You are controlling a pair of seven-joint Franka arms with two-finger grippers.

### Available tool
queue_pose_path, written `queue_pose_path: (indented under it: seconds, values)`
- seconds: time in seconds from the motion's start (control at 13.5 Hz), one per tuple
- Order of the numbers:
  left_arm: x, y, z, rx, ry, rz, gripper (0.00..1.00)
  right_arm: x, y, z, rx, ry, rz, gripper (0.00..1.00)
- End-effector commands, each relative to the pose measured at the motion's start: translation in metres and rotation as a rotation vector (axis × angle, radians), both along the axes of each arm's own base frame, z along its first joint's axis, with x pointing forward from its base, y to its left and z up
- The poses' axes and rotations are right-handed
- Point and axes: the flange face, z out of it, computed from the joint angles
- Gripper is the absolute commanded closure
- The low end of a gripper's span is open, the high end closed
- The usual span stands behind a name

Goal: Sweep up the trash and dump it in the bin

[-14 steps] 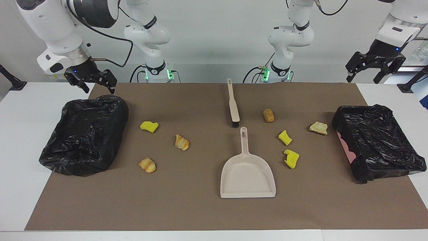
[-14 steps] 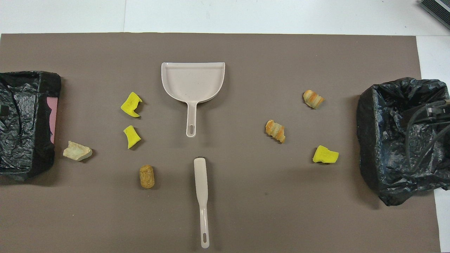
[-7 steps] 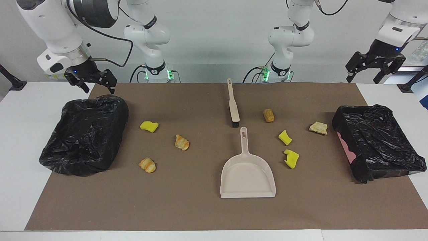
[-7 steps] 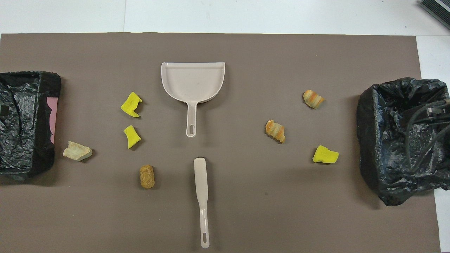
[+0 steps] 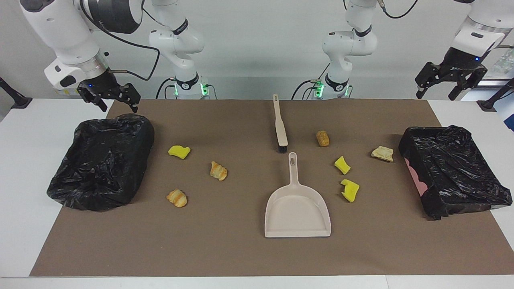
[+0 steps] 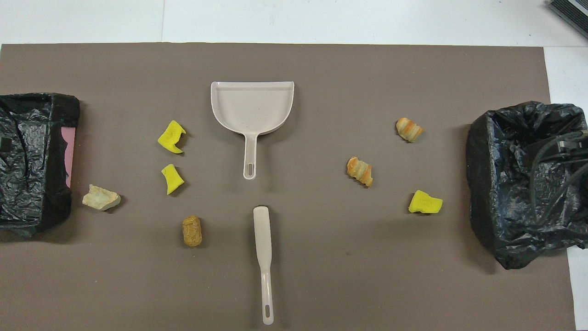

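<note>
Trash lies scattered on the brown mat: three yellow sponge chunks (image 5: 179, 151) (image 5: 342, 165) (image 5: 350, 190), two croissants (image 5: 218, 170) (image 5: 177, 198), a brown nugget (image 5: 322, 138) and a beige bread piece (image 5: 382, 153). A black-lined bin (image 5: 100, 160) sits at the right arm's end, another bin (image 5: 453, 172) at the left arm's end. My right gripper (image 5: 116, 105) hangs open above its bin. My left gripper (image 5: 435, 95) hangs open, raised above the table's edge at its end. Both hold nothing.
A beige dustpan (image 5: 297, 208) lies mid-mat, handle toward the robots. A beige brush (image 5: 280, 124) lies in line with it, nearer the robots. White table (image 5: 24, 160) surrounds the mat. In the overhead view, cables (image 6: 551, 156) hang over the right-end bin (image 6: 523, 184).
</note>
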Motion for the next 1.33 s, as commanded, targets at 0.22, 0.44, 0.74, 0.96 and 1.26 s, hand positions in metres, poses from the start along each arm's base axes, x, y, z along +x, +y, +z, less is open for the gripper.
queue_pose_path:
  seconds: [0.22,0.44,0.74,0.96,1.26]
  values:
    - [-0.01,-0.013,0.0,0.011,0.018,-0.03,0.0,-0.003,0.002,0.004,0.005,0.001,-0.017,0.0]
    - [-0.01,-0.024,0.0,0.006,0.018,-0.045,0.0,-0.004,0.002,0.004,0.001,0.01,-0.011,0.0]
    - [-0.023,-0.104,-0.025,-0.01,0.048,-0.075,0.0,-0.011,0.005,0.003,0.015,0.053,0.047,0.0]
    - [-0.046,-0.181,-0.077,-0.011,0.089,-0.076,0.0,-0.014,0.014,0.001,0.018,0.075,0.055,0.0]
    - [-0.089,-0.269,-0.15,-0.029,0.076,-0.032,0.0,-0.006,0.048,-0.005,0.026,0.045,0.126,0.0]
